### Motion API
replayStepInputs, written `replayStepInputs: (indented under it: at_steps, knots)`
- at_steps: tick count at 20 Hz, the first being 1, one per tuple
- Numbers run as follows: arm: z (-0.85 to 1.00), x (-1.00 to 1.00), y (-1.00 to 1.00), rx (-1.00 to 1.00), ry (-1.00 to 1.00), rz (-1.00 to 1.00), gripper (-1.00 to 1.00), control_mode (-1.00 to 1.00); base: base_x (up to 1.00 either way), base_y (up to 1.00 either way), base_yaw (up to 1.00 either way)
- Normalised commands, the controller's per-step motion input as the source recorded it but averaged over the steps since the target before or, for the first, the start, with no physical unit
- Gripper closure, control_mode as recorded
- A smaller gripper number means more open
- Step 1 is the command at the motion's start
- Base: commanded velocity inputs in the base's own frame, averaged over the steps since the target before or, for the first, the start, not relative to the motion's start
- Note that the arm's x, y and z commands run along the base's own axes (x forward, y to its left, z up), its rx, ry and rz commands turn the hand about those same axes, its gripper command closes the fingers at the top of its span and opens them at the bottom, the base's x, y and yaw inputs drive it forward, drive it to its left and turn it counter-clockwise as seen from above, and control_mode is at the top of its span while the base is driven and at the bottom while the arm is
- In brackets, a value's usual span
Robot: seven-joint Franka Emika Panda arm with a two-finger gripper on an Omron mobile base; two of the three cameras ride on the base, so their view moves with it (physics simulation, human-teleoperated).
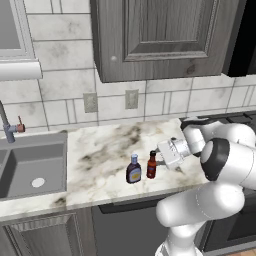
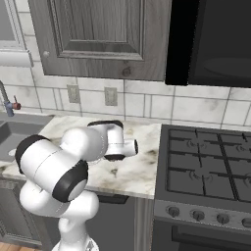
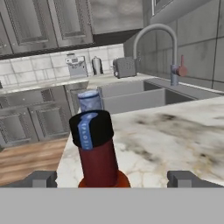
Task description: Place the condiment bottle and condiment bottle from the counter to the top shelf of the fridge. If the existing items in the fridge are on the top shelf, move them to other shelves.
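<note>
Two condiment bottles stand close together near the counter's front edge. One is a red bottle with a black cap, the other a brown bottle with a pale cap, to its left. My gripper hovers just right of the red bottle at neck height, pointing at it. In the hand view the red bottle stands close up between my open fingertips, which are apart from it. The brown bottle's cap peeks out behind it. The fridge is out of view.
A sink with a faucet lies left of the bottles. A gas stove adjoins the counter on the right. Grey wall cabinets hang above, and my own arm bulks over the counter's front edge.
</note>
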Motion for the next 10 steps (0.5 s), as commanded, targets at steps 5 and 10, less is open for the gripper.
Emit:
replayStepInputs:
  at_steps: [5, 10]
  knots:
    - [0.00, 0.00, 0.09, 0.00, 0.00, 0.00, -1.00, -1.00, 0.00, 0.00, 0.00]
    - [0.00, 0.00, 0.11, 0.00, 0.00, 0.00, -1.00, -1.00, 0.00, 0.00, 0.00]
